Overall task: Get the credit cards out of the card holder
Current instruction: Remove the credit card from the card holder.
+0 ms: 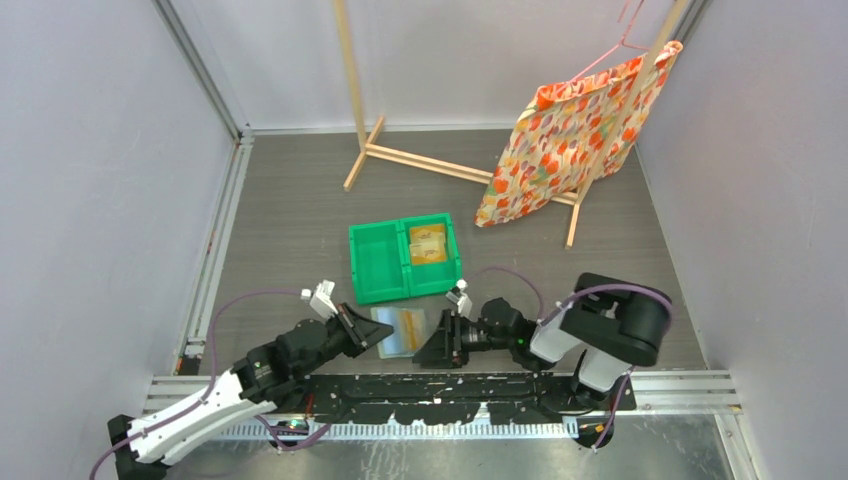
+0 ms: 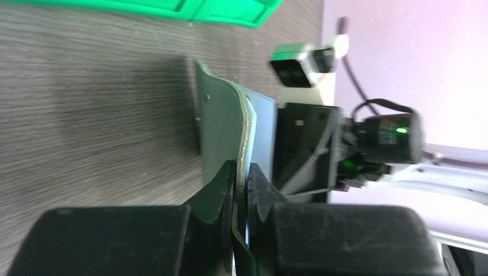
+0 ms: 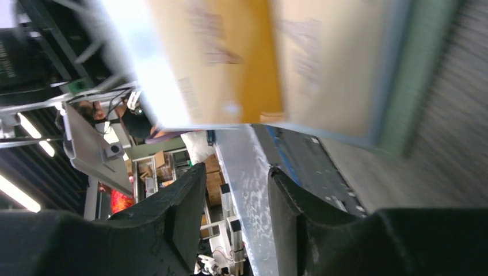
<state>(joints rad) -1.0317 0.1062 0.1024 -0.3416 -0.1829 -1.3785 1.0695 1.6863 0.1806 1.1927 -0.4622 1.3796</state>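
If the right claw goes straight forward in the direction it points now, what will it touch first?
Probably the tan credit cards in the open card holder, which lie just ahead of the open right claw. The exact depth is unclear.

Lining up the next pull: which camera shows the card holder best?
Top external: it shows the whole open card holder. Left wrist shows only its edge; right wrist a blurred close-up of its inside.
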